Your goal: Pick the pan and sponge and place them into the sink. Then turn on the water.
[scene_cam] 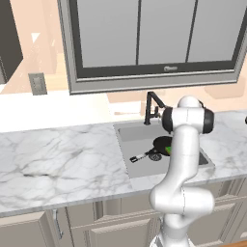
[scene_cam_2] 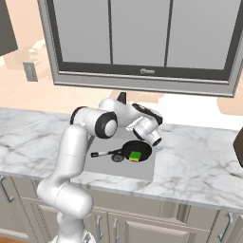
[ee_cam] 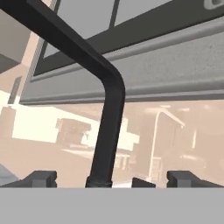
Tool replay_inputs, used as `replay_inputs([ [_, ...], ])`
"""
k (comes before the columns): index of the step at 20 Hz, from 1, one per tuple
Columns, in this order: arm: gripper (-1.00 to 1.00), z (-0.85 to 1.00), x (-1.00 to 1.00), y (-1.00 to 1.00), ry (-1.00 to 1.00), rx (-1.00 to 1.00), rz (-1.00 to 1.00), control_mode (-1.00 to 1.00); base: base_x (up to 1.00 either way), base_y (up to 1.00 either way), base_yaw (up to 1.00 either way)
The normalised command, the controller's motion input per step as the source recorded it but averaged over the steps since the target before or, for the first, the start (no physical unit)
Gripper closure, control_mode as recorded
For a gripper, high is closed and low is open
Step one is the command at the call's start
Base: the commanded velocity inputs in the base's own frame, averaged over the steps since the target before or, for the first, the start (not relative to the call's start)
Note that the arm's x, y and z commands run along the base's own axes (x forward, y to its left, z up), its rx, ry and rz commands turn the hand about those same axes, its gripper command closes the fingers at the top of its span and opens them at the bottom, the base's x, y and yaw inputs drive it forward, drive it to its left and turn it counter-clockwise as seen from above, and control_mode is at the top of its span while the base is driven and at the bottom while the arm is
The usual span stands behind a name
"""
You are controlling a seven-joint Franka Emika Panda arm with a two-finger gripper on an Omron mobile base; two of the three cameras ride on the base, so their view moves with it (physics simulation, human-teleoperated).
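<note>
Pan (scene_cam_2: 138, 150): already sitting in sink (scene_cam_2: 102, 163)
Sponge (scene_cam_2: 135, 155): lying in the pan
Faucet (ee_cam: 107, 131): no water running, guess that's what's left
Tool (ee_cam: 111, 178): wide apart, nothing held, right up against the faucet

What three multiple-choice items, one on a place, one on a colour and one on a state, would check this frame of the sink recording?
1. Where is the pan?
A. on the counter left of the basin
B. in the sink
C. in the gripper

2. What colour is the top of the sponge?
A. green
B. red
C. blue

3. How does the gripper stand?
A. shut on the sponge
B. shut on the pan handle
C. open, with the faucet rising between its tips

Key: 1 B, the pan lies in the basin; 2 A, a green block sits on the pan; 3 C, the hand view shows the tips wide apart.
</note>
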Motion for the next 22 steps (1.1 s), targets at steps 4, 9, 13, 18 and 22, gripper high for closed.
replay_inputs([
  [4, -1.0, 0.0, 0.26, 0.0, 0.0, 0.13, 0.0, -1.0, 0.0, 0.0, 0.0],
  [9, -1.0, -0.16, 0.26, 0.0, 0.0, 0.1, 0.01, -1.0, 0.0, 0.0, 0.0],
  [13, -1.0, -0.23, 0.26, 0.0, 0.0, 0.07, 0.01, -1.0, 0.0, 0.0, 0.0],
  [18, -1.0, -0.18, 0.24, 0.0, 0.0, 0.06, 0.01, -1.0, 0.0, 0.0, 0.0],
  [22, -1.0, -0.02, 0.25, 0.0, 0.0, 0.06, 0.0, -1.0, 0.0, 0.0, 0.0],
])
